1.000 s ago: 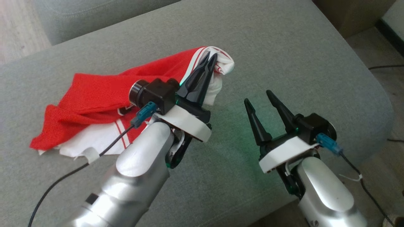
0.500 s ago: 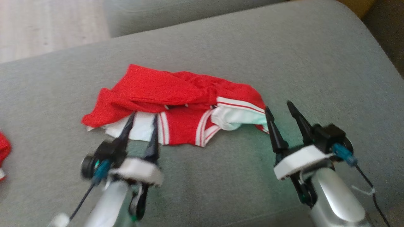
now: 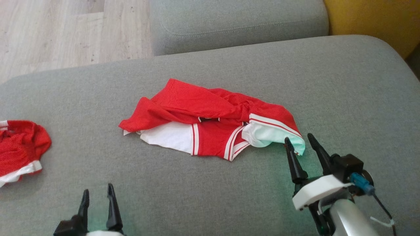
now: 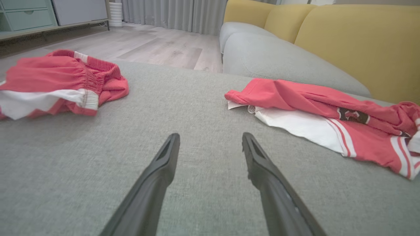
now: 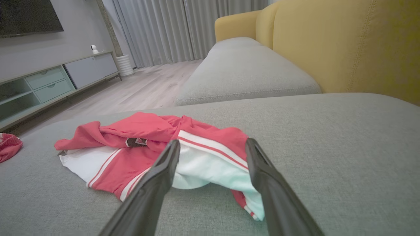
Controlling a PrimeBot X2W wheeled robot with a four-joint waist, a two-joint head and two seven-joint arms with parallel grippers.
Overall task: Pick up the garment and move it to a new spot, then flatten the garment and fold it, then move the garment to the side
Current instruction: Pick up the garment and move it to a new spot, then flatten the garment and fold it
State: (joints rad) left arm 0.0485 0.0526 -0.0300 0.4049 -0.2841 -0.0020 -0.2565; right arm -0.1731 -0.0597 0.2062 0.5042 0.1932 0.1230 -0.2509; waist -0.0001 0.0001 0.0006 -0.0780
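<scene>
- Logged the right gripper with fingers spread wide and nothing between them, low near the grey cushion.
- Logged the left gripper likewise spread and empty, at the near edge of the head view, well apart from any cloth.
- Found the garment crumpled on the middle of the cushion, not lifted and not flat.
- Read its long axis as running left to right across the robot's front, with red bunched along the far side and a white panel and striped trim along the near side.
- Placed its right end, a white fold under a red stripe, just ahead of the right fingertips. Could not tell whether they were touching or only near.
- In the right wrist view, saw that white fold dead ahead, framed between the two fingers.
- In the left wrist view, saw the garment ahead and off to the right, with bare cushion between.
- Judged the right arm nearer by far. Expected the left to need a reach forward and inward to the red-and-white left corner.
- Judged flattening next, likely one grip per end and a pull along the long axis.
- Noted a second red garment at far left on the same cushion. Flagged a wrong-piece risk for the left arm.
</scene>
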